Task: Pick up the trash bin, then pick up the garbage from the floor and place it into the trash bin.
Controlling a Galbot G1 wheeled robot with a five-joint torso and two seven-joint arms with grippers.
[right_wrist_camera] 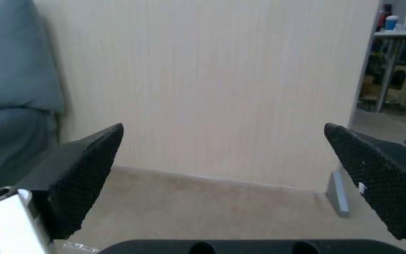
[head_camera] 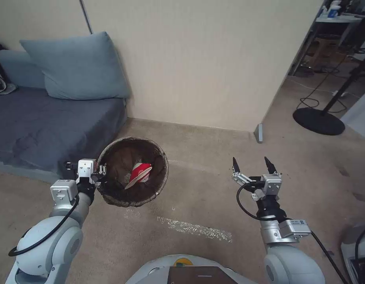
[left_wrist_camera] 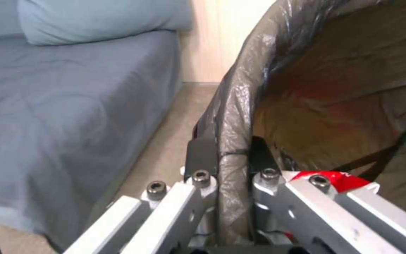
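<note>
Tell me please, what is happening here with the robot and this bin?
The left gripper is shut on the rim of the trash bin, one finger inside and one outside the dark bag, beside the sofa. A red-and-white carton already lies inside the bin. The right gripper is open and empty, held above the carpet, facing the wall.

Thin glossy crinkled plastic bag (left_wrist_camera: 233, 116) lining the trash bin (head_camera: 111, 197). Brushed silver metal links, matt black fingers (left_wrist_camera: 202, 155) clamping that film. Beside the bin: matt woven cloth sofa (head_camera: 40, 126); short-pile rough carpet (head_camera: 214, 177) beneath.
</note>
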